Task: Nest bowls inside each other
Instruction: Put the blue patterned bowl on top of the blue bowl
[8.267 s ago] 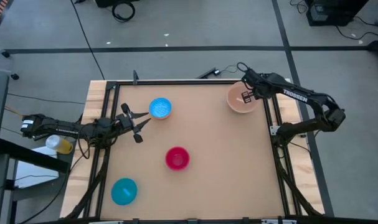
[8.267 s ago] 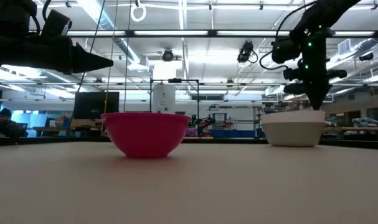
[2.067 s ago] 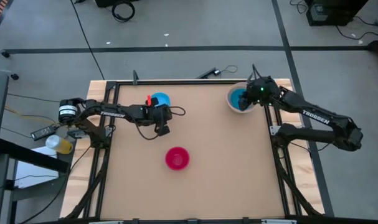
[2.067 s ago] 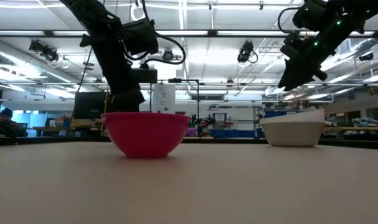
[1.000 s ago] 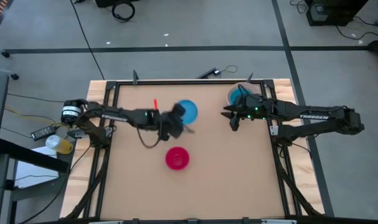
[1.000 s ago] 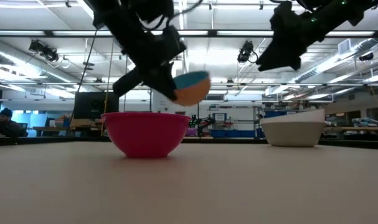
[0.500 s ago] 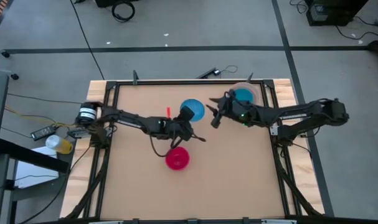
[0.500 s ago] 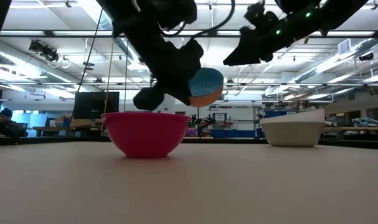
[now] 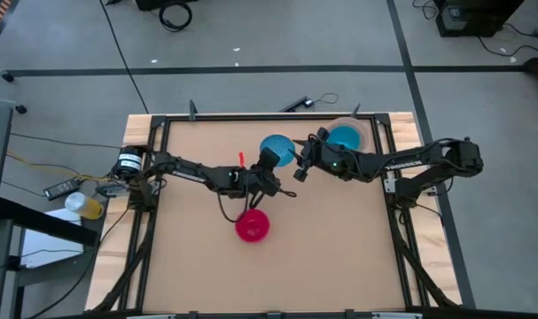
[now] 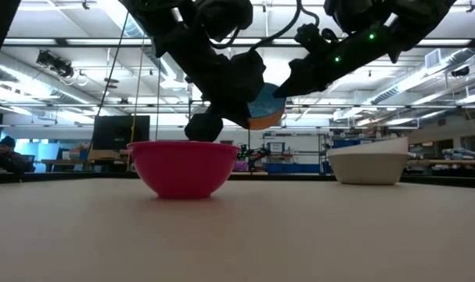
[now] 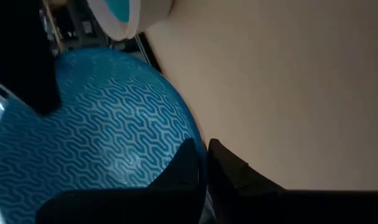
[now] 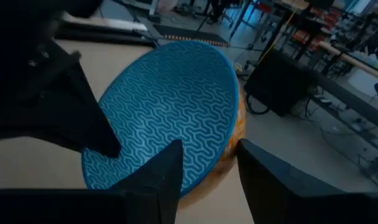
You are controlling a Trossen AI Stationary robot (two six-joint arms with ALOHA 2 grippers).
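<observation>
The left gripper (image 9: 270, 173) holds the light blue bowl (image 9: 276, 151) by its rim, fingers (image 11: 182, 171) pinched narrow on the wall, bowl tilted and raised off the tabletop (image 9: 339, 239). The right gripper (image 9: 301, 164) is just beside the same bowl, its fingers (image 12: 160, 171) spread wide around the rim. The magenta bowl (image 9: 253, 225) sits below the left fingers. The teal bowl (image 9: 344, 137) rests inside the stacked bowls behind the right gripper.

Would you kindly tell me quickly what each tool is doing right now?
Left tool: shut on the light blue bowl, held up above the table.
Right tool: open at the same bowl's rim, holding nothing yet.
</observation>
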